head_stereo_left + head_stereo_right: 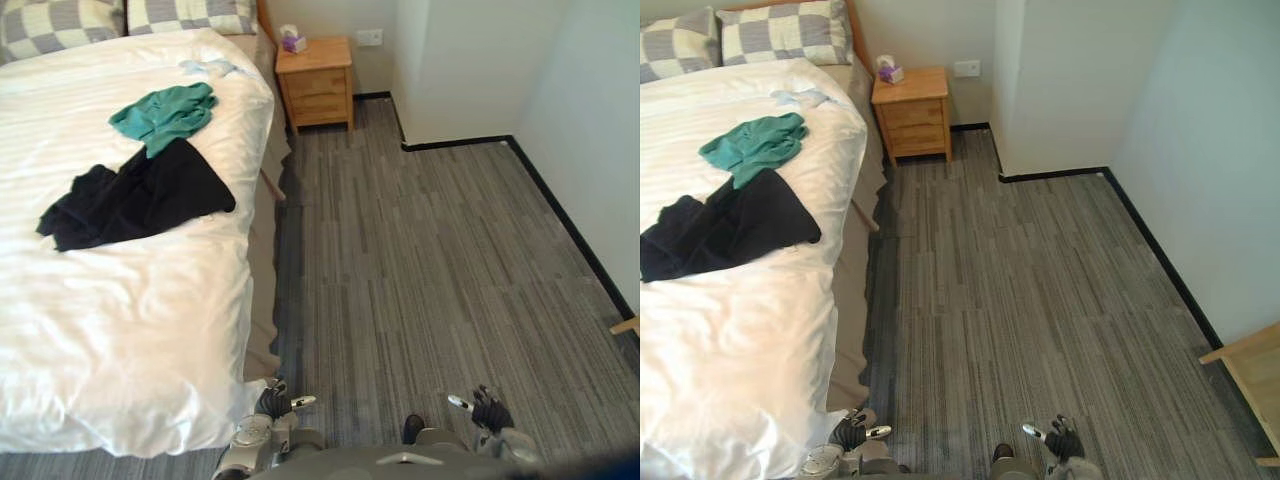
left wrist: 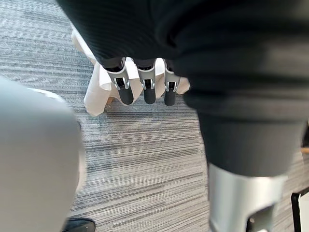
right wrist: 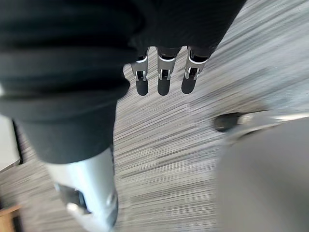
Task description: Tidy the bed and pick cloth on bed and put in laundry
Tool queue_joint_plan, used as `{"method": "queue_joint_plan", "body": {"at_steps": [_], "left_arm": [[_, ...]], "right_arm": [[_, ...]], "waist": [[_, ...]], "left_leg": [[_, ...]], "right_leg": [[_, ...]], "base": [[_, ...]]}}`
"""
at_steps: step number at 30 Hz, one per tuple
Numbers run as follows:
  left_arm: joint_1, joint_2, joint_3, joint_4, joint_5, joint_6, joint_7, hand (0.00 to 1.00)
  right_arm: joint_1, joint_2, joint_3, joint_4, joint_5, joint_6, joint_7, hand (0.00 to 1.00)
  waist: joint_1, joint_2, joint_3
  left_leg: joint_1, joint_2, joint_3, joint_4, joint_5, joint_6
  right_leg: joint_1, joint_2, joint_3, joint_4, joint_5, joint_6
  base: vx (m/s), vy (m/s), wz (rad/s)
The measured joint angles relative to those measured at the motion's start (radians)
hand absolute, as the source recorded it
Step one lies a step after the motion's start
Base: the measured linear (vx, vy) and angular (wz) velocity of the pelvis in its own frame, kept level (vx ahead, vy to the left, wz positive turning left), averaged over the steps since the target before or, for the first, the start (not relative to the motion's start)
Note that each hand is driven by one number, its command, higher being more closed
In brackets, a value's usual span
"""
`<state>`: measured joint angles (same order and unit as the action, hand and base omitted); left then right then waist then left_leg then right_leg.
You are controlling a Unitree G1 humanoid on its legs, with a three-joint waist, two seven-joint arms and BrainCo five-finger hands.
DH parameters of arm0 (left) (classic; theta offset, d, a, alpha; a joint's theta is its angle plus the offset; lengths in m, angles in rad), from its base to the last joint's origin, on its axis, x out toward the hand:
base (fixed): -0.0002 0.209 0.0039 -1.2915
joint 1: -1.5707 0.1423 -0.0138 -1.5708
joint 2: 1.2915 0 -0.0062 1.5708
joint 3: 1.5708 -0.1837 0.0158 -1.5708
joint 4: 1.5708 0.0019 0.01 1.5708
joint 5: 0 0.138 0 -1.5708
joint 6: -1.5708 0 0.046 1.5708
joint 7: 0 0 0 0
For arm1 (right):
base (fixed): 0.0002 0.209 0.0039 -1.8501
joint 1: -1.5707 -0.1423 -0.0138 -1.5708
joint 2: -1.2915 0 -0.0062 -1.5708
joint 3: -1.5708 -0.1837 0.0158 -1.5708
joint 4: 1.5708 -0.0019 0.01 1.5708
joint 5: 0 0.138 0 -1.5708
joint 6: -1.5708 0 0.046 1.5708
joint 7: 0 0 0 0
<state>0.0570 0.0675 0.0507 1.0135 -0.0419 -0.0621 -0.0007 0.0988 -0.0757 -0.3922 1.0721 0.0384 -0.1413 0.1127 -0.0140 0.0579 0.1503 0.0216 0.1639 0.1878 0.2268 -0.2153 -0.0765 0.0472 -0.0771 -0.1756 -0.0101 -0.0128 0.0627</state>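
Observation:
A bed with a white duvet (image 1: 130,300) takes up the left side. On it lie a black garment (image 1: 135,195) and, just beyond it, a green garment (image 1: 165,112); a small pale blue cloth (image 1: 210,68) lies near the pillows. My left hand (image 1: 275,403) hangs low by the bed's near corner, fingers (image 2: 145,89) straight and holding nothing. My right hand (image 1: 488,408) hangs low over the carpet, fingers (image 3: 163,79) straight and holding nothing. Both hands are well short of the garments.
Two checked pillows (image 1: 60,22) lie at the headboard. A wooden nightstand (image 1: 315,82) with a tissue box (image 1: 293,39) stands past the bed. Grey carpet (image 1: 430,260) runs right to white walls. A wooden furniture edge (image 1: 1252,375) shows at right.

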Motion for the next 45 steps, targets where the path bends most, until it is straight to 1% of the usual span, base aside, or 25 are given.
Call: {"method": "queue_joint_plan", "body": {"at_steps": [1, 5, 11, 12, 16, 22, 25, 26, 28, 29, 30, 31, 32, 33, 34, 35, 36, 37, 38, 39, 40, 41, 43, 44, 45], "left_arm": [[0.001, 0.002, 0.004, 0.001, -0.028, 0.012, -0.001, 0.0], [0.006, 0.006, 0.036, 0.011, -0.048, 0.031, -0.002, 0.0], [0.024, -0.006, 0.119, 0.013, -0.104, 0.04, -0.001, 0.0], [0.045, -0.007, 0.187, 0.031, -0.098, 0.05, -0.025, 0.0], [0.045, -0.007, 0.187, 0.031, -0.099, 0.05, -0.025, 0.0], [0.063, -0.021, 0.199, 0.031, -0.186, 0.006, -0.047, 0.0], [0.063, -0.025, 0.238, 0.034, -0.187, 0.032, -0.089, 0.0], [0.064, -0.028, 0.259, 0.034, -0.211, 0.034, -0.104, 0.0], [0.087, -0.046, 0.32, 0.034, -0.262, 0.032, -0.108, 0.0], [0.093, -0.051, 0.343, 0.035, -0.265, 0.031, -0.105, 0.0], [0.086, -0.057, 0.394, 0.027, -0.266, 0.027, -0.104, 0.0], [0.084, -0.059, 0.407, 0.021, -0.263, 0.017, -0.104, 0.0], [0.085, -0.06, 0.419, 0.022, -0.242, 0.005, -0.1, 0.0], [0.09, -0.061, 0.422, 0.022, -0.239, 0.004, -0.099, 0.0], [0.102, -0.064, 0.426, 0.022, -0.243, 0.0, -0.099, 0.0], [0.105, -0.064, 0.424, 0.022, -0.244, -0.001, -0.099, 0.0], [0.113, -0.073, 0.411, 0.022, -0.243, -0.004, -0.099, 0.0], [0.12, -0.082, 0.397, 0.019, -0.241, -0.012, -0.099, 0.0], [0.123, -0.086, 0.393, 0.014, -0.24, -0.014, -0.099, 0.0], [0.135, -0.091, 0.393, 0.005, -0.24, -0.015, -0.099, 0.0], [0.144, -0.093, 0.391, 0.004, -0.237, -0.013, -0.092, 0.0], [0.147, -0.099, 0.395, 0.001, -0.24, -0.013, -0.086, 0.0], [0.15, -0.087, 0.39, -0.002, -0.208, -0.018, -0.078, 0.0], [0.152, -0.076, 0.377, 0.0, -0.2, -0.024, -0.077, 0.0], [0.154, -0.067, 0.362, 0.003, -0.199, -0.028, -0.077, 0.0]], "right_arm": [[0.012, 0.001, -0.005, 0.005, 0.005, 0.007, 0.002, 0.0], [0.02, 0.009, -0.041, 0.006, 0.008, 0.025, 0.002, 0.0], [0.017, 0.021, -0.071, 0.007, 0.015, 0.037, 0.004, 0.0], [0.017, 0.025, 0.009, 0.011, 0.006, 0.038, 0.012, 0.0], [0.017, 0.025, 0.007, 0.011, 0.007, 0.037, 0.012, 0.0], [0.036, 0.036, -0.034, 0.011, 0.081, 0.033, 0.045, 0.0], [0.055, 0.041, -0.058, 0.019, 0.11, 0.024, 0.061, 0.0], [0.064, 0.042, -0.078, 0.03, 0.118, 0.02, 0.071, 0.0], [0.075, 0.035, -0.092, 0.031, 0.134, 0.008, 0.092, 0.0], [0.076, 0.035, -0.092, 0.031, 0.135, 0.004, 0.099, 0.0], [0.078, 0.04, -0.087, 0.031, 0.136, -0.003, 0.112, 0.0], [0.088, 0.039, -0.083, 0.031, 0.138, -0.005, 0.117, 0.0], [0.095, 0.037, -0.054, 0.019, 0.14, -0.008, 0.119, 0.0], [0.1, 0.035, -0.04, 0.013, 0.141, -0.008, 0.119, 0.0], [0.102, 0.037, -0.025, 0.002, 0.14, -0.008, 0.121, 0.0], [0.097, 0.034, -0.026, -0.001, 0.138, -0.008, 0.12, 0.0], [0.092, 0.031, -0.032, -0.018, 0.137, -0.013, 0.122, 0.0], [0.087, 0.027, -0.032, -0.032, 0.137, -0.021, 0.121, 0.0], [0.085, 0.027, -0.032, -0.041, 0.135, -0.025, 0.121, 0.0], [0.084, 0.031, -0.03, -0.055, 0.134, -0.03, 0.121, 0.0], [0.088, 0.035, -0.029, -0.058, 0.132, -0.034, 0.12, 0.0], [0.091, 0.043, -0.027, -0.059, 0.129, -0.035, 0.12, 0.0], [0.096, 0.057, -0.028, -0.073, 0.11, -0.039, 0.12, 0.0], [0.095, 0.061, -0.031, -0.073, 0.092, -0.042, 0.12, 0.0], [0.09, 0.063, -0.032, -0.07, 0.087, -0.041, 0.119, 0.0]], "waist": [[0.001, -0.007, -0.004], [-0.003, -0.002, -0.008], [0.005, -0.012, -0.013], [0.007, -0.044, -0.071], [0.007, -0.045, -0.072], [0.008, -0.047, -0.071], [0.008, -0.05, -0.069], [0.007, -0.049, -0.065], [0.004, -0.022, -0.056], [0.001, -0.018, -0.058], [0.002, -0.025, -0.049], [0.005, -0.03, -0.041], [0.014, -0.031, -0.03], [0.015, -0.028, -0.027], [0.019, -0.034, -0.012], [0.02, -0.026, -0.01], [0.016, -0.018, -0.005], [0.016, -0.003, -0.001], [0.014, 0.0, -0.001], [0.013, 0.002, 0.0], [0.016, -0.003, -0.001], [0.022, -0.014, -0.002], [0.03, -0.029, -0.023], [0.035, -0.033, -0.02], [0.034, -0.033, -0.02]], "left_leg": [[0.004, -0.011, -0.004, -0.005, 0.0, 0.001], [0.051, -0.043, -0.031, -0.052, 0.015, 0.005], [0.067, -0.049, -0.046, -0.111, 0.046, 0.002], [0.1, -0.08, -0.057, -0.169, 0.079, 0.014], [0.1, -0.08, -0.057, -0.169, 0.079, 0.014], [0.099, -0.079, -0.057, -0.172, 0.079, 0.014], [0.096, -0.068, -0.042, -0.147, 0.061, 0.013], [0.076, -0.045, -0.033, -0.079, 0.017, 0.01], [0.021, 0.017, -0.009, 0.092, -0.075, -0.011], [-0.004, 0.037, 0.005, 0.154, -0.091, -0.018], [-0.134, 0.076, 0.006, 0.425, -0.061, 0.001], [-0.181, 0.09, -0.007, 0.513, -0.023, 0.009], [-0.235, 0.1, -0.039, 0.645, 0.06, -0.004], [-0.254, 0.103, -0.049, 0.694, 0.105, -0.014], [-0.29, 0.106, -0.062, 0.781, 0.196, -0.02], [-0.288, 0.089, -0.061, 0.782, 0.112, -0.021], [-0.282, 0.057, -0.05, 0.685, 0.027, -0.012], [-0.281, 0.033, -0.012, 0.535, 0.004, -0.002], [-0.279, 0.022, 0.01, 0.444, 0.006, 0.001], [-0.274, 0.013, 0.033, 0.291, 0.025, 0.013], [-0.257, 0.013, 0.051, 0.228, 0.076, 0.026], [-0.246, 0.004, 0.069, 0.231, 0.07, 0.049], [-0.25, -0.021, 0.112, 0.27, -0.008, 0.075], [-0.25, -0.033, 0.129, 0.288, -0.042, 0.089], [-0.248, -0.045, 0.129, 0.29, -0.053, 0.095]], "right_leg": [[0.011, -0.008, -0.007, -0.015, 0.008, 0.004], [0.064, -0.025, -0.041, -0.043, 0.012, 0.008], [0.068, -0.025, -0.062, -0.05, 0.012, 0.009], [0.084, -0.045, -0.071, -0.078, 0.031, 0.014], [0.083, -0.045, -0.071, -0.078, 0.031, 0.014], [0.075, -0.047, -0.073, -0.063, 0.02, 0.016], [0.067, -0.047, -0.073, -0.027, -0.004, 0.014], [0.06, -0.042, -0.067, 0.008, -0.034, 0.013], [0.035, -0.019, -0.051, 0.089, -0.105, 0.0], [0.028, -0.01, -0.051, 0.109, -0.12, 0.0], [0.003, -0.009, -0.053, 0.175, -0.157, -0.008], [-0.002, -0.009, -0.052, 0.201, -0.164, -0.014], [0.004, -0.007, -0.044, 0.238, -0.185, -0.022], [0.013, -0.006, -0.036, 0.246, -0.198, -0.032], [0.038, -0.01, -0.004, 0.245, -0.21, -0.046], [0.053, -0.015, 0.014, 0.244, -0.215, -0.048], [0.069, -0.025, 0.022, 0.24, -0.221, -0.04], [0.068, -0.034, 0.029, 0.241, -0.227, -0.034], [0.066, -0.038, 0.036, 0.241, -0.231, -0.029], [0.067, -0.046, 0.042, 0.242, -0.241, -0.013], [0.074, -0.057, 0.058, 0.25, -0.261, 0.006], [0.084, -0.071, 0.067, 0.251, -0.269, 0.009], [0.105, -0.109, 0.079, 0.219, -0.275, 0.026], [0.102, -0.13, 0.084, 0.242, -0.273, 0.032], [0.096, -0.139, 0.083, 0.271, -0.274, 0.036]], "base": [[0.08, 0.099, 0.18], [0.07, 0.051, 0.21], [0.02, -0.008, 0.1], [0.0, 0.0, 0.0], [0.0, 0.0, 0.0], [0.0, 0.0, 0.0], [0.01, -0.003, -0.02], [0.01, -0.017, -0.17], [0.0, -0.003, -0.31], [0.05, 0.024, -0.15], [0.06, -0.03, -0.03], [0.06, -0.065, -0.05], [0.07, -0.097, -0.15], [0.11, -0.033, -0.29], [0.11, 0.006, -0.41], [0.15, 0.055, -0.42], [0.12, 0.066, -0.31], [0.14, 0.089, -0.18], [0.16, 0.173, -0.2], [0.23, 0.252, -0.31], [0.26, 0.274, -0.35], [0.27, 0.247, -0.34], [0.34, 0.242, -0.29], [0.33, 0.206, -0.24], [0.36, 0.16, -0.03]]}}
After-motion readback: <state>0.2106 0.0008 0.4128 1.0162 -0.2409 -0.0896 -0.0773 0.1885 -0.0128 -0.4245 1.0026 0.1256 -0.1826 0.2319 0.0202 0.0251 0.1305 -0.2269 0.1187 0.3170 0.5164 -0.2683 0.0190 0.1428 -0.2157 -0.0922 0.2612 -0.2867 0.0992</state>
